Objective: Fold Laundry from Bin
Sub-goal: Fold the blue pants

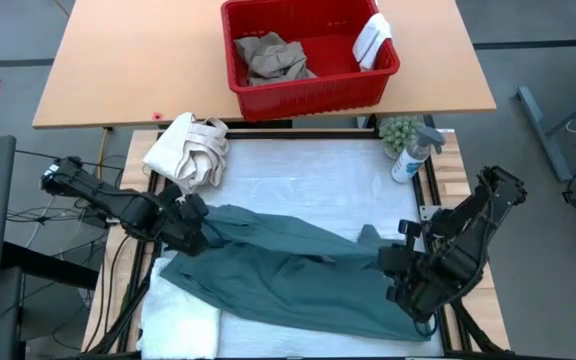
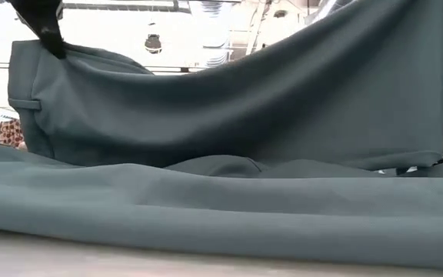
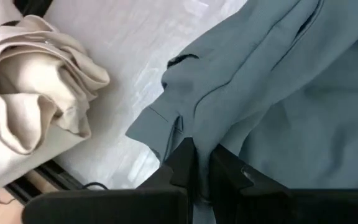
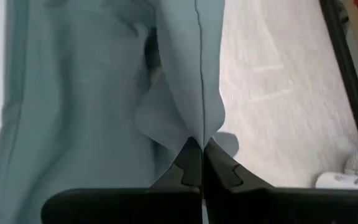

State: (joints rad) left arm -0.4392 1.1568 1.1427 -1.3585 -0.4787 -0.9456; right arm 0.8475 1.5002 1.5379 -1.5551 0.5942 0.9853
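My left pincer [image 3: 197, 171] pinches the teal garment [image 1: 298, 275] at its waistband; my right pincer [image 4: 201, 163] pinches its far edge, the cloth raised off the bench [image 1: 298, 165].

Off to my left, at the far corner of the white work mat [image 1: 298, 170], I see a cream canvas bundle [image 1: 186, 150] lying crumpled, its loop handles folded over it. Across the mat, near my right side, a spray bottle [image 1: 410, 158] stands just beside a small green potted plant [image 1: 399, 131]. Beyond them runs a light wooden table [image 1: 128, 60], with a tiny red dot [image 1: 156, 117] near its front edge.
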